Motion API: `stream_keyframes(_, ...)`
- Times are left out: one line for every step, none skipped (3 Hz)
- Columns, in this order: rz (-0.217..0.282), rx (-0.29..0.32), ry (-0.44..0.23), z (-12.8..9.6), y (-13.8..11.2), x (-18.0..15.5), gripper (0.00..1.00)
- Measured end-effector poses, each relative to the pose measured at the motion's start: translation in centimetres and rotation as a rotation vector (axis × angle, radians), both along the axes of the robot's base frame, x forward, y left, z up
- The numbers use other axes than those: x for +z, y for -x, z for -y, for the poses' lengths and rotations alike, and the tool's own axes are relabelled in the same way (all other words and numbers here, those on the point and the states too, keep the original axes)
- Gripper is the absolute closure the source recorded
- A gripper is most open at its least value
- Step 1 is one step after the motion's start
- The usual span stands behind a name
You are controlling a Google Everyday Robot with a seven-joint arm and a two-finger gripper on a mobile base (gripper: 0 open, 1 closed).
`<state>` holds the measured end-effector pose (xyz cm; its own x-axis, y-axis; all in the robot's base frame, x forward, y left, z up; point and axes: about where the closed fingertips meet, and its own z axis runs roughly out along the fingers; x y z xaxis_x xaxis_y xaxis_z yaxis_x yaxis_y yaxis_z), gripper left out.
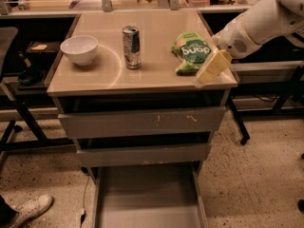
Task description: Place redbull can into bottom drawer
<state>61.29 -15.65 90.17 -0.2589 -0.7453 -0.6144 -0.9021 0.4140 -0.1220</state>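
Note:
The redbull can [131, 47] stands upright near the middle of the tan cabinet top [152, 77], silver with dark panels. The bottom drawer [148, 198] is pulled out below the two upper drawers, and its flat grey floor is bare. My gripper [212, 68] is cream coloured and hangs over the front right corner of the top, beside a green snack bag. It is well to the right of the can and holds nothing that I can see. The white arm [259, 25] reaches in from the upper right.
A white bowl [80, 49] sits at the left of the top. A green snack bag [192, 51] lies at the right, next to my gripper. The scratched-front top drawer [142, 122] and middle drawer [142, 155] are closed. A white shoe [29, 209] shows at bottom left.

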Motion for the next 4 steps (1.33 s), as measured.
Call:
stream_keyframes(0.015, -0.015, -0.094, -1.0, -5.0, -1.6, 0.00)
stream_keyframes(0.015, -0.018, -0.105, -0.9, -5.7, -2.0, 0.00)
stream_keyframes(0.025, 0.000, -0.133, -1.6, -6.3, -2.9, 0.00)
stream_keyframes(0.064, 0.053, -0.176, -5.1, -8.9, -3.7, 0.00)
